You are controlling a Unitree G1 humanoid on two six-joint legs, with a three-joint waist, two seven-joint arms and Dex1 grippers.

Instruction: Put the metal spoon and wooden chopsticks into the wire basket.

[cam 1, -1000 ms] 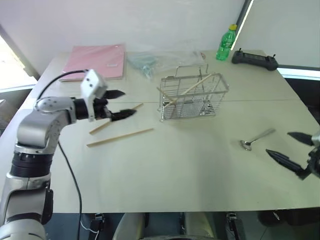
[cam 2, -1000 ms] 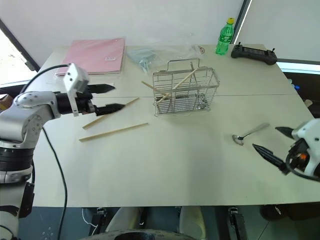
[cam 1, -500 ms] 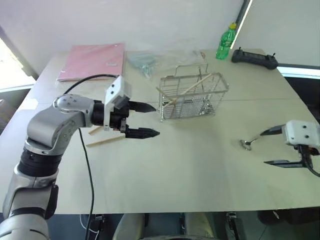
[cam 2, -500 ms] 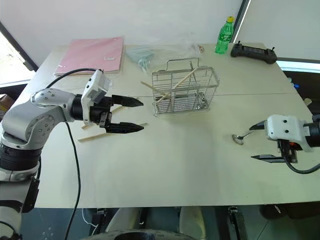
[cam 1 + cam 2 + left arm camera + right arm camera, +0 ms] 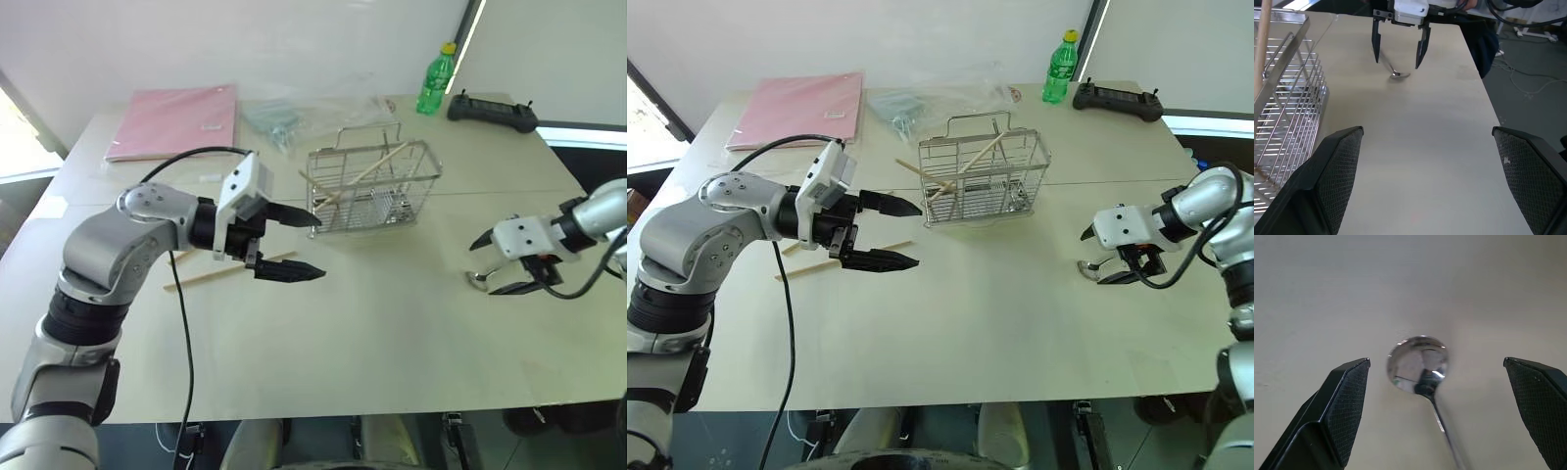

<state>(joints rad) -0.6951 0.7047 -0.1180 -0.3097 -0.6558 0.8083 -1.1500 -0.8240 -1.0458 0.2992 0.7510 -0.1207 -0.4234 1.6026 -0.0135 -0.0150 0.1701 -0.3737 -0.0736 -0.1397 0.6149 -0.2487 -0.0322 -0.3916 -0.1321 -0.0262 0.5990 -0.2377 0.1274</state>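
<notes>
Right pincer wide astride metal spoon, seemingly untouched, left pincer wide beside wire basket

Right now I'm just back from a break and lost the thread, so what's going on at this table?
The robot is tidying cutlery into the wire basket, where two chopsticks already lean. The right gripper hangs open, pointing down over the metal spoon, which lies on the table, not gripped. The left gripper is open and empty, held above the table beside the basket. Two more wooden chopsticks lie on the table near the left arm.
</notes>
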